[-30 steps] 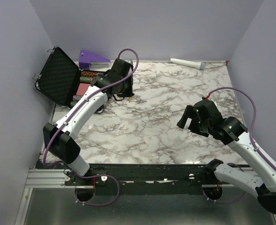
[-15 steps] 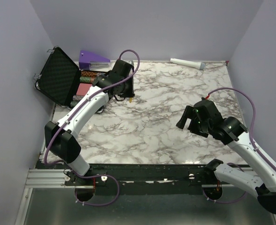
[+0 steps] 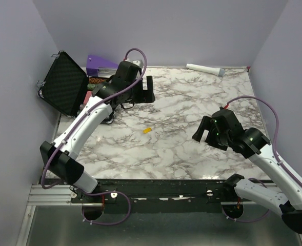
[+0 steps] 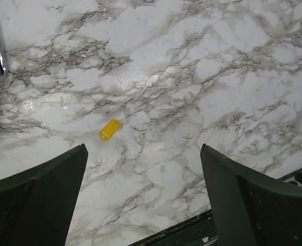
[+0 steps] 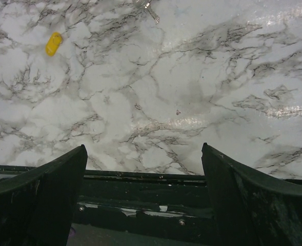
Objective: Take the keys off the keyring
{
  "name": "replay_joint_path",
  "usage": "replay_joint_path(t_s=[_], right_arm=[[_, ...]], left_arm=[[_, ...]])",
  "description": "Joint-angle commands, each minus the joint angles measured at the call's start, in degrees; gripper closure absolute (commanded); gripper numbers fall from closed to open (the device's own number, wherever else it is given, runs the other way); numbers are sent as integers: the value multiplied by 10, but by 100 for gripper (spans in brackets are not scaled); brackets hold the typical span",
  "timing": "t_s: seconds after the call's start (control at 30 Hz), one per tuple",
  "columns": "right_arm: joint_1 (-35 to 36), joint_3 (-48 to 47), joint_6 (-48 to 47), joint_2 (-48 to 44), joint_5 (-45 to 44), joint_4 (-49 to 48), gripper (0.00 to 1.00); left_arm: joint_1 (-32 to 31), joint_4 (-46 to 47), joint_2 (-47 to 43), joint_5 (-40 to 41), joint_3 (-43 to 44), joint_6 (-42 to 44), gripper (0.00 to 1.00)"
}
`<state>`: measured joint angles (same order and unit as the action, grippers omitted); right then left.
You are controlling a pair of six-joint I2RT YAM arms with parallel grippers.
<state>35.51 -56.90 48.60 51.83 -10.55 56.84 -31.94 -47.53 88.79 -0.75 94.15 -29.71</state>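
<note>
The keyring's tag shows as one tiny yellow flat piece lying on the marble table, left of centre. In the left wrist view the tag has a small loop at its upper end, probably the keyring. A faint silvery key-like bit [image 4: 190,98] lies apart from it, also seen as a metal bit [image 5: 149,9] at the top edge of the right wrist view. My left gripper [image 3: 140,95] [image 4: 142,154] hangs open and empty, above and behind the tag. My right gripper [image 3: 204,137] [image 5: 143,148] is open and empty, to the right of the tag [image 5: 53,43].
An open black case [image 3: 63,89] with small items stands at the back left, a purple wedge [image 3: 100,62] behind it. A white cylinder with a grey tip [image 3: 204,68] lies at the back edge. The table's black front rail [image 5: 140,179] is under my right gripper.
My left gripper went from shut to open and let go of the yellow keyring tag, which now lies on the table. The left arm drew up and back. The right arm held still.
</note>
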Motion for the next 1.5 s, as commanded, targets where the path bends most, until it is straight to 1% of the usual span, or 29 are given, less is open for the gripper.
replay_joint_path(t_s=[0.0, 0.07, 0.2, 0.3, 0.53, 0.63, 0.73, 0.87, 1.0, 1.1, 1.27, 1.37, 1.47], right_arm=[[1, -2, -4, -1, 19, -16, 1], [0, -5, -7, 0, 21, -25, 1], [1, -13, -16, 5, 33, -45, 1], [1, -14, -22, 8, 43, -64, 1], [1, -1, -17, 13, 48, -102, 0], [1, 14, -36, 9, 79, -138, 0], [0, 35, -32, -6, 82, -168, 0], [1, 90, -22, -41, 81, -216, 0], [1, 163, -4, -96, 92, -269, 0], [1, 216, 25, -146, 73, -281, 0], [1, 275, 69, -234, 40, -243, 0], [1, 288, 80, -279, 37, -208, 0], [1, 292, 98, -317, 25, -163, 0]], left_arm=[[2, -15, -70, -12, 15, 17, 1], [2, -11, -98, -13, -4, 22, 1], [2, 14, -173, -9, -70, 31, 1], [2, 37, -233, 3, -139, 32, 1], [2, 55, -379, 26, -315, 33, 1], [3, 50, -426, 24, -368, 32, 1], [3, 43, -471, 22, -414, 31, 1], [3, 58, -545, 22, -465, 38, 1], [3, 83, -622, 19, -520, 55, 1], [3, 98, -677, 25, -555, 59, 1], [2, 147, -759, 37, -592, 57, 1], [2, 151, -779, 46, -601, 58, 1], [2, 147, -778, 51, -599, 60, 1]])
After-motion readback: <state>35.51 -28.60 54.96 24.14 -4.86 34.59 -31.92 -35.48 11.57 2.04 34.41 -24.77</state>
